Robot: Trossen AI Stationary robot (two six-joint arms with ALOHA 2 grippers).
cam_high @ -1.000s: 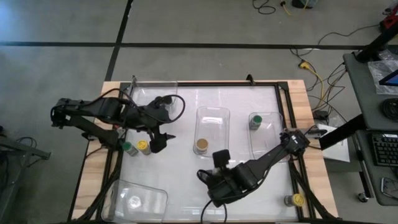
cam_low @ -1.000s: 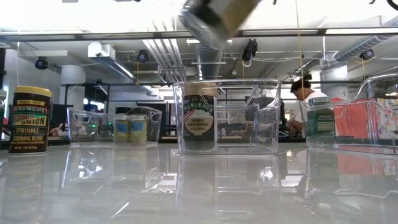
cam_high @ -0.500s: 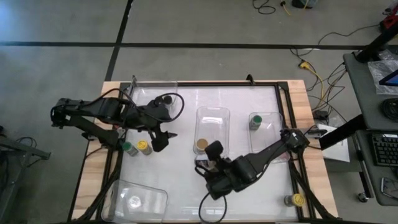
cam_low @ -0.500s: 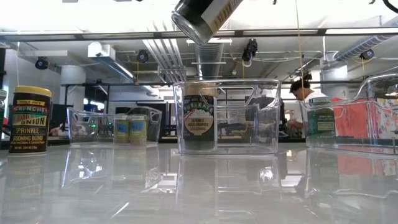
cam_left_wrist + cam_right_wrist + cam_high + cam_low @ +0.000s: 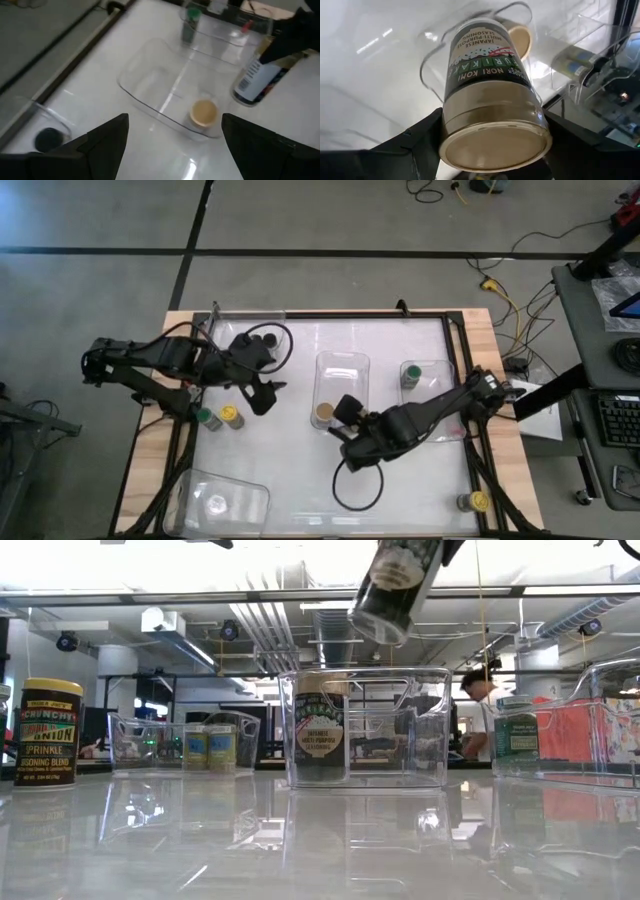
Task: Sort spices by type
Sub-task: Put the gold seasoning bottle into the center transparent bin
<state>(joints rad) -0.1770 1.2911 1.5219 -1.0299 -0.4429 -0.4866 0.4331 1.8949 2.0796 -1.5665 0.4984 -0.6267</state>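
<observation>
Tilting in the right hand (image 5: 492, 150), tan-lidded jar (image 5: 487, 90), base downward.

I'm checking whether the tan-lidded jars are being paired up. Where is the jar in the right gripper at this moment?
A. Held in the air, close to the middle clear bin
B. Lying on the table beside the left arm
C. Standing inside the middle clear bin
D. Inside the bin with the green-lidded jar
A: the right gripper holds the tan-lidded jar in the air, tilted, near the middle bin, where another tan-lidded jar already stands.

The tall clear plastic middle bin (image 5: 342, 387) has open room above its single tan-lidded spice jar (image 5: 324, 415).
</observation>
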